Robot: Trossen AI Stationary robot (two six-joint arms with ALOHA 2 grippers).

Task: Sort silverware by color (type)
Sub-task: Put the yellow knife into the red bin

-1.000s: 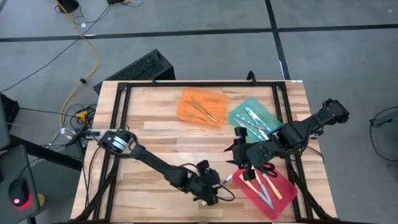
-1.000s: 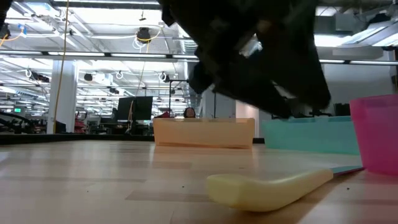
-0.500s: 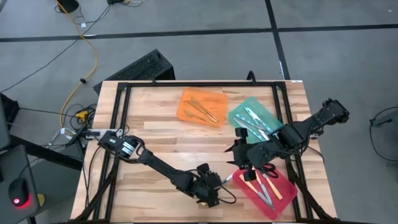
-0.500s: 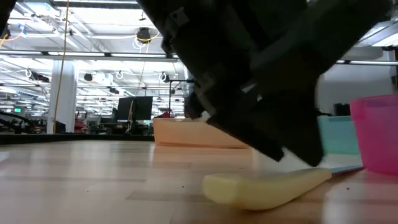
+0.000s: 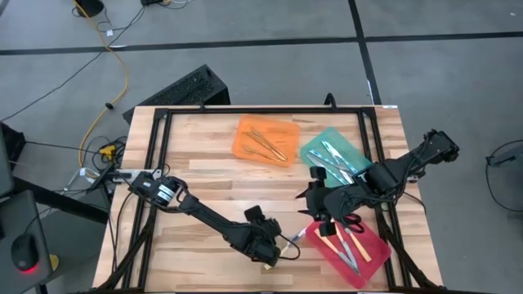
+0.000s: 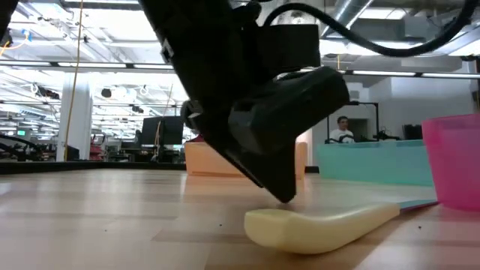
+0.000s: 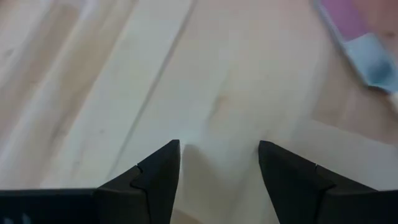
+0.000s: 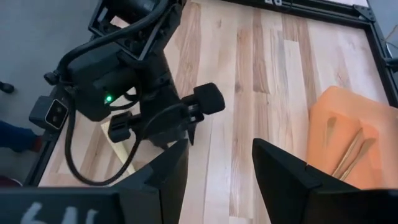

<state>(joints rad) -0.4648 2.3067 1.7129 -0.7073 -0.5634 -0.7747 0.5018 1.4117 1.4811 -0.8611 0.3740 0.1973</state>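
One piece of silverware with a pale yellow handle (image 6: 322, 223) lies flat on the wood near the table's front edge, its head pointing at the red tray (image 5: 369, 260). My left gripper (image 7: 219, 155) is open and tipped steeply down low beside the handle, with only bare wood between its fingers. My right gripper (image 8: 214, 162) is open with nothing between its fingers, up over the red tray's far end (image 5: 320, 214).
The orange tray (image 5: 265, 140) at the back holds gold utensils. The green tray (image 5: 333, 153) to its right holds blue-handled ones. The red tray holds yellow-handled ones. A black frame (image 5: 155, 147) runs along the table's edges. Bare wood lies left of centre.
My left gripper has sunk toward the table and tipped its fingers steeply down over bare wood beside the yellow handle, staying open. The utensil has stayed lying where it was.
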